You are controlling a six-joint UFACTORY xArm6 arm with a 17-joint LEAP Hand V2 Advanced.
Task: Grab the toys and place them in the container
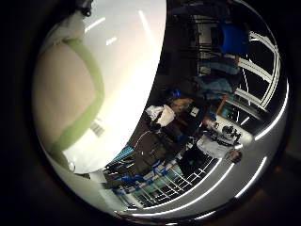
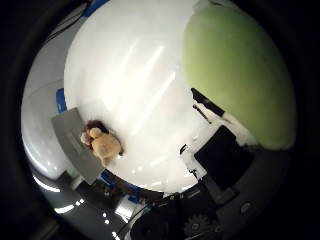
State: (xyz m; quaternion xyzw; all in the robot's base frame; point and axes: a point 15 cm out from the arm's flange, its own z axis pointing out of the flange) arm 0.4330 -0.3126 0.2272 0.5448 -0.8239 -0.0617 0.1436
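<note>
- Thumb-side palm view shows a white table (image 2: 135, 65) with a tan plush toy (image 2: 102, 144) lying at its edge, touching a grey tray (image 2: 70, 131) that may be the container; whether the plush rests on the tray or just beside it is hard to tell.
- A large green toy (image 2: 235, 75) fills much of that view, so it sits close to the palm; the other palm view shows it as tan with a green band.
- The hand (image 2: 220, 155) shows only as black and white parts next to the green toy; I cannot tell whether its fingers curl round it.
- Judgement: the green toy looks lifted or close to it, not yet delivered; the plush may also remain.
</note>
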